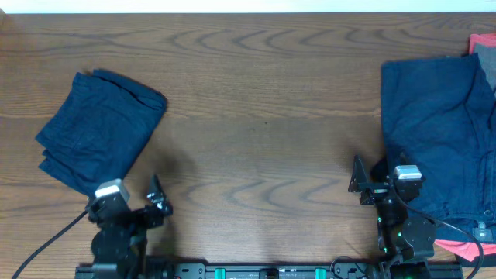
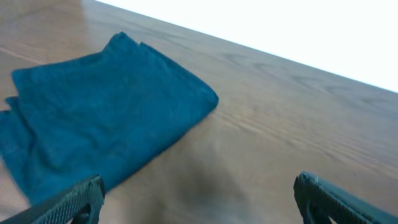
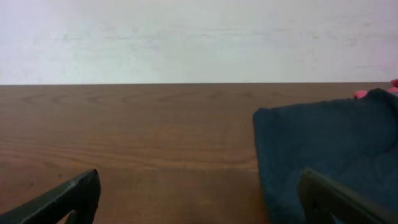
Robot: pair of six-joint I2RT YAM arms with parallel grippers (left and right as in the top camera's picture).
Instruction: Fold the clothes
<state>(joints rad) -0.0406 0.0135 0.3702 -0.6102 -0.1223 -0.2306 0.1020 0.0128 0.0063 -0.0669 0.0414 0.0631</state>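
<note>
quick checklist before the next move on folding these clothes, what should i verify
1. Left gripper open, holding nothing: ok.
2. Right gripper open, holding nothing: ok.
3. Folded garment lies on the table, in neither gripper: ok.
4. Unfolded pile lies beside the right gripper: ok.
5. Top layer of the pile is a single garment: cannot tell; layers overlap.
6. Pile free of other items: not ok; red cloth shows beneath it.
</note>
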